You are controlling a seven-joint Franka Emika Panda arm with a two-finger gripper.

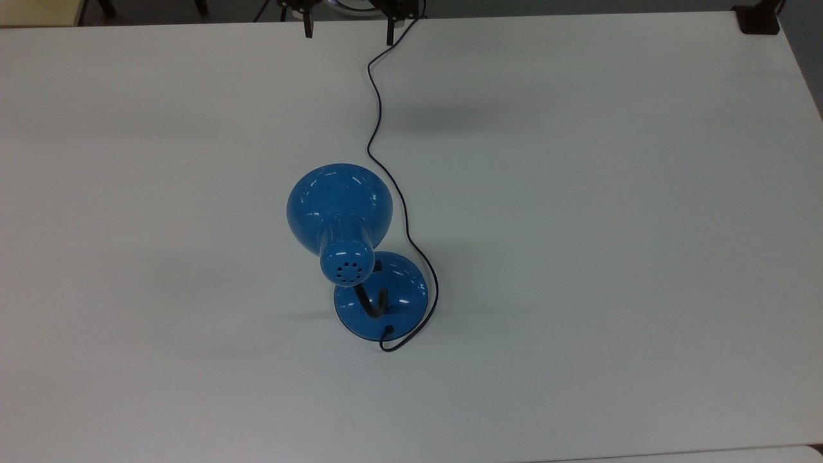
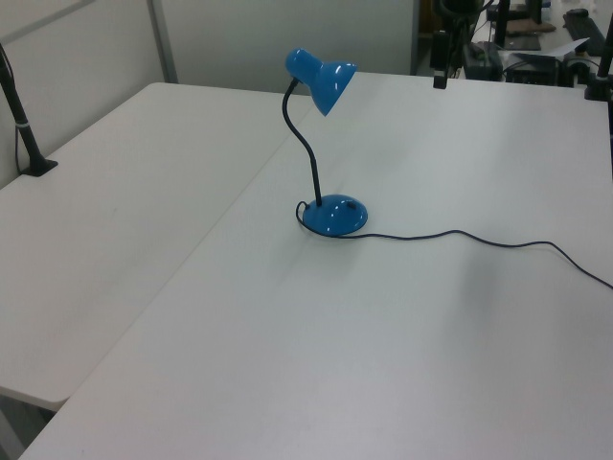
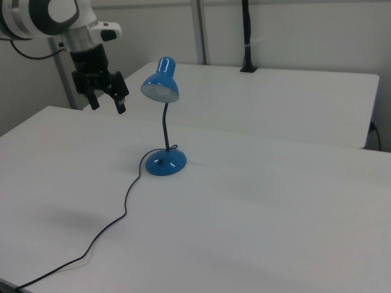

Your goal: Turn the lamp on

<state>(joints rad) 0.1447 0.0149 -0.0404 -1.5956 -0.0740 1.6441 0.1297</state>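
Here no brand, label or readable writing is showing on any object. The lamp [image 1: 350,251] is standing upright near the middle of the white table [image 1: 611,257], and the pincer [image 3: 107,101] is hanging in the air well apart from it, toward the right view's left and roughly level with the shade. In the top view the two dark fingertips [image 1: 308,27] are pointing down at the far edge of the table, beyond the lamp. The fingers are standing widely spread and are gripping nothing. The lamp is showing a glossy blue bell-shaped shade with small vent holes at its narrow end, a curved black neck and a round domed blue base. Its thin black cord [image 1: 379,128] is leaving the base and trailing loosely across the table toward the far edge in the top view.
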